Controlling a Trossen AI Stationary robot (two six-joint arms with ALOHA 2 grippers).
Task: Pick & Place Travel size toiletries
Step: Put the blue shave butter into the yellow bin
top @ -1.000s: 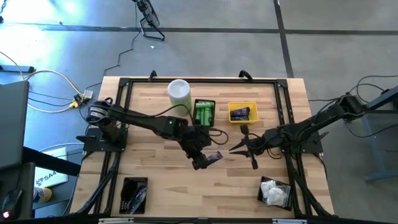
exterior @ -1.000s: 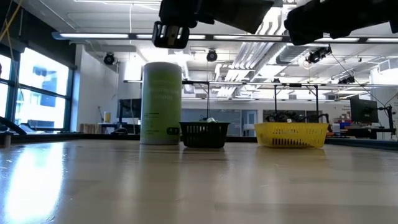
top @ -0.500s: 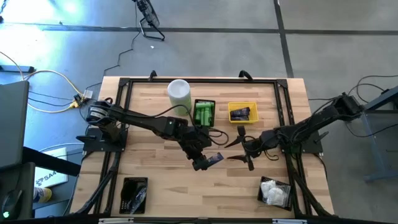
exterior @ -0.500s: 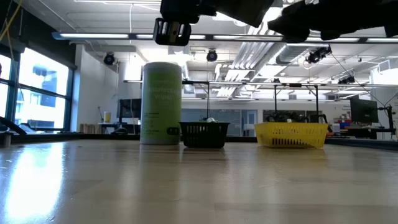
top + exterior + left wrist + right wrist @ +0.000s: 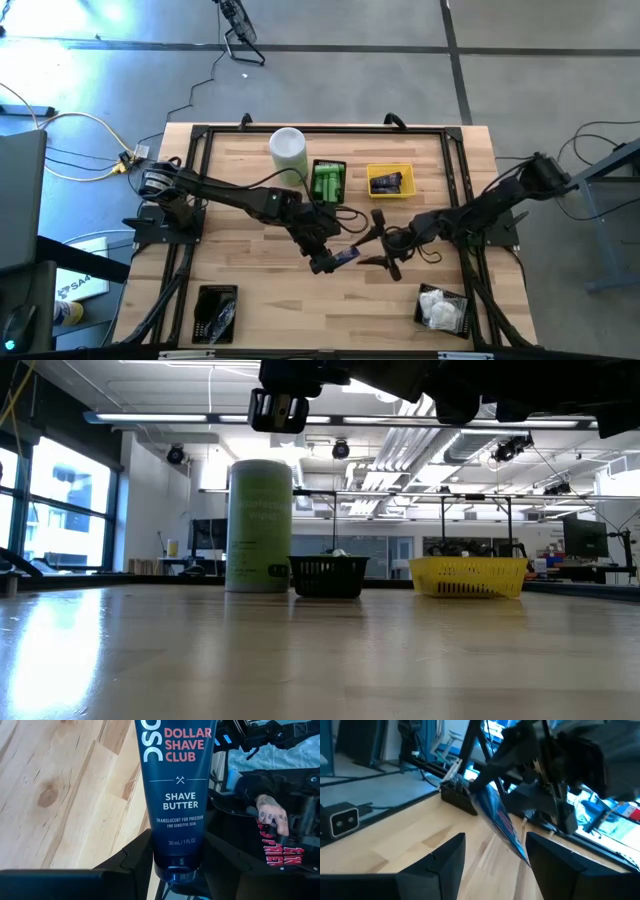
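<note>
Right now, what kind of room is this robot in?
Probably a big lab or workshop: long ceiling lights and bare pipes overhead, a grey concrete floor round the wooden table, and cables trailing across it.

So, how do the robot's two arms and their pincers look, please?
Both arms are dark, almost black, jointed segments with thin black cables running along them. The left pincer and the right pincer each end in two flat, dark, angular fingers. No markings show on them.

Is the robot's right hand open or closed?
Open. The right hand has its two dark fingers spread apart around the dark navy tube.
</note>
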